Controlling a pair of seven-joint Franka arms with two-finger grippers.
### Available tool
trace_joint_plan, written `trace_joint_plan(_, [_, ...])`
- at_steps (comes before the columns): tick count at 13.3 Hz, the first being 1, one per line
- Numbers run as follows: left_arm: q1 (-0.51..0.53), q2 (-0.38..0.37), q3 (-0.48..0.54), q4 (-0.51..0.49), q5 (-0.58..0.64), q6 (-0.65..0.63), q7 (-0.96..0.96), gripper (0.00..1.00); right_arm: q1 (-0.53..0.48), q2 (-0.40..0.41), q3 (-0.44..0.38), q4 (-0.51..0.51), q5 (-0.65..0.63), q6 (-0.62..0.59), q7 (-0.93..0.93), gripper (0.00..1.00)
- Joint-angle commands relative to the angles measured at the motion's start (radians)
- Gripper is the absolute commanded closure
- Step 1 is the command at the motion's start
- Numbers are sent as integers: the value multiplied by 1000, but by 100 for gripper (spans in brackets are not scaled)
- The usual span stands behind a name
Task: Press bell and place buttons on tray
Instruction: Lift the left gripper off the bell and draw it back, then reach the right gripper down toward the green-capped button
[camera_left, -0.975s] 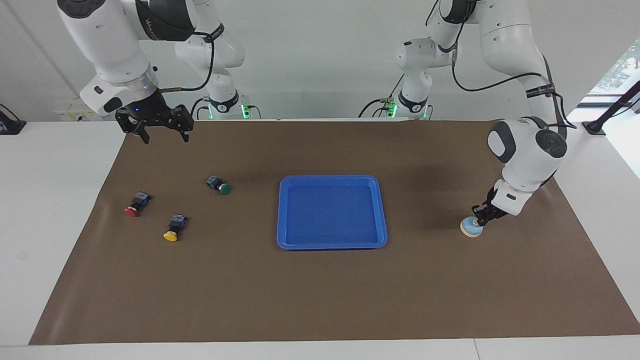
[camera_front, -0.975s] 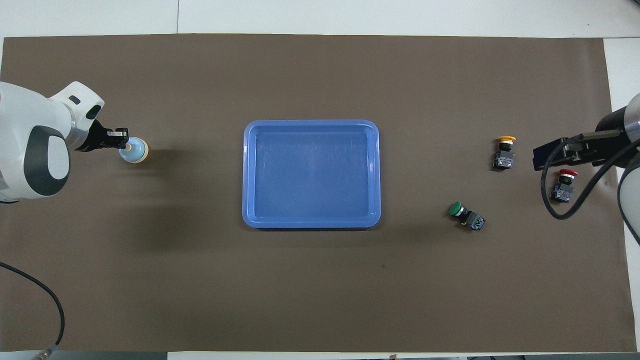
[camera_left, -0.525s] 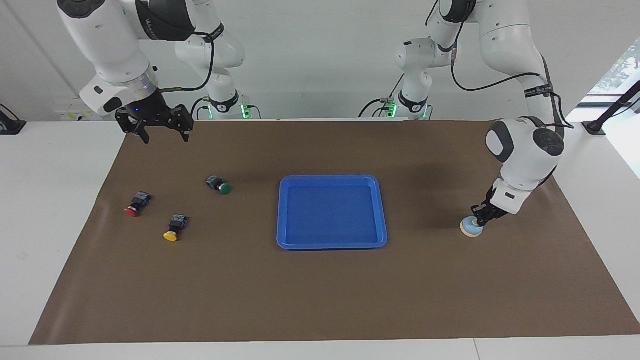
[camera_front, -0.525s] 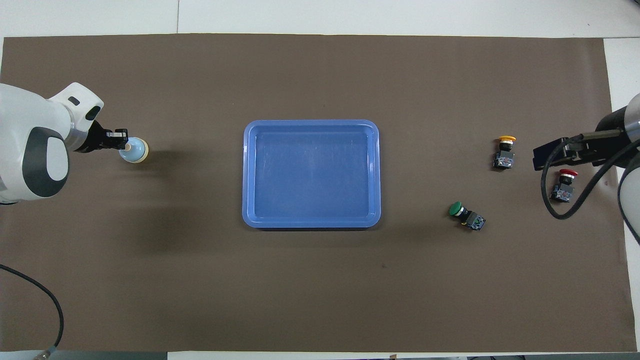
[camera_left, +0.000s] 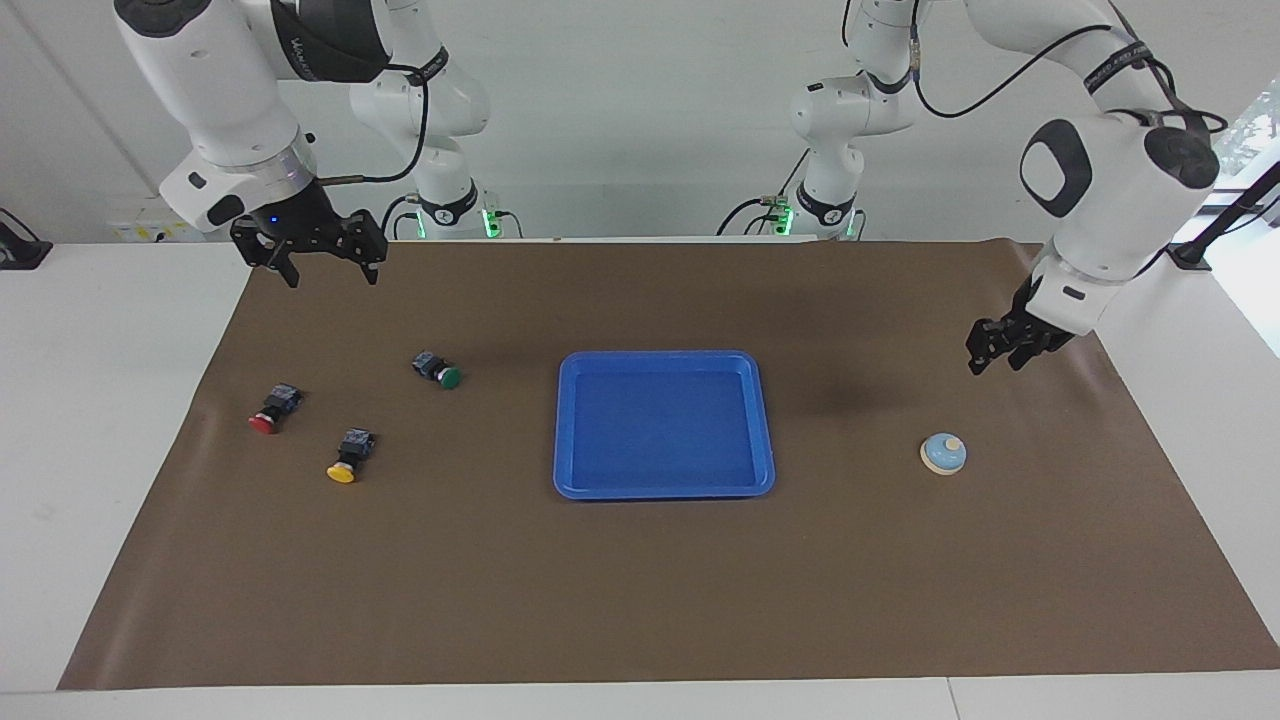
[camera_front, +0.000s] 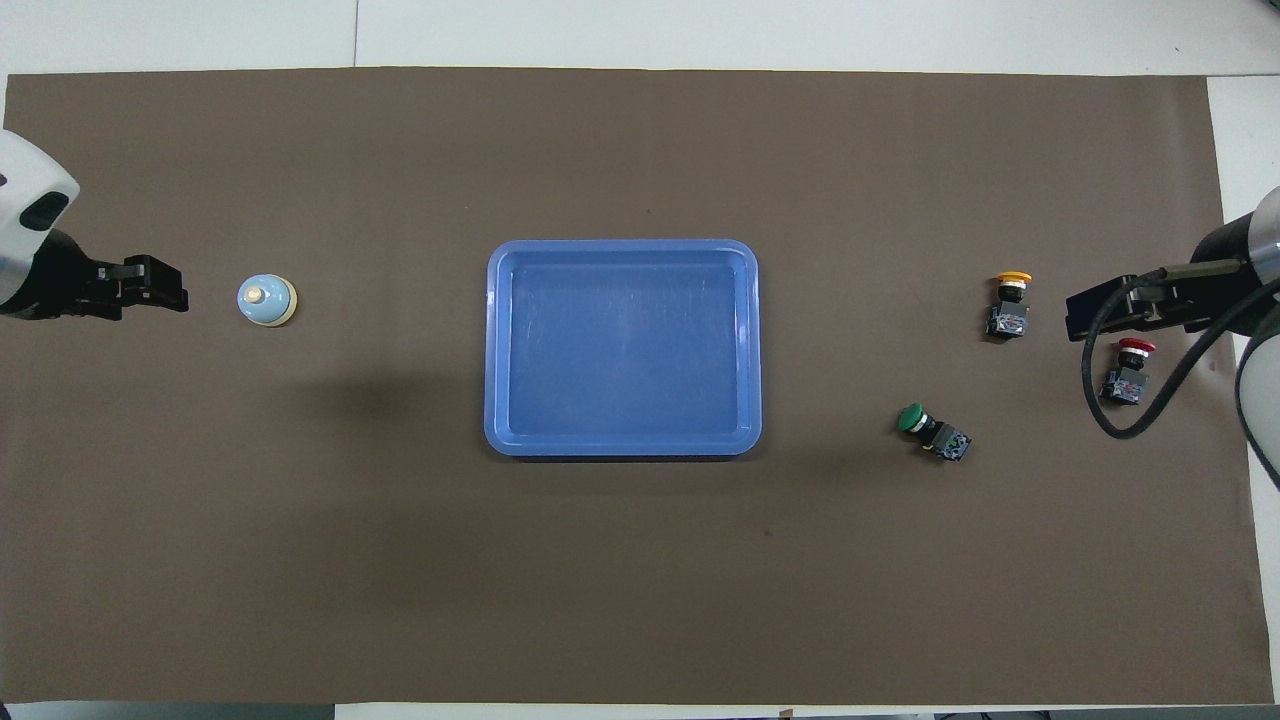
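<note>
- Brown paper covers a white table, with a pale wall rising where the two robot arms are mounted.
- At the centre of the paper lies the blue tray, with nothing in it.
- The bell stands alone toward the left arm's end of the table, well apart from the tray, its cream knob up.
- The left gripper hangs in the air over bare paper near the bell, touching nothing; its fingers are parted.
- Three buttons lie on the paper toward the right arm's end: the green button nearest the tray and nearest the robots, the red button closest to the table's end, and the yellow button farthest from the robots.
- The right gripper waits raised over the paper near the red button, fingers spread and holding nothing.
</note>
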Motion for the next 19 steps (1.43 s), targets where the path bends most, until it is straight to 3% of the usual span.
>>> trace_joint_plan(1, [-7, -95, 1, -22, 8, -94, 8, 0, -7, -2, -2, 0, 0, -11, -26, 0])
trace_joint_plan(5, [-14, -107, -2, 50, -13, -180, 6, 0, -16, -2, -3, 0, 0, -11, -26, 0])
trace_joint_plan(13, [-30, -115, -2, 40, -21, -186, 3, 0, -9, -6, 6, 0, 0, -69, -35, 0])
trace_joint_plan(19, [-16, -118, 3, 44, -19, -185, 0, 0, 53, -86, 9, -155, 4, -54, -145, 0])
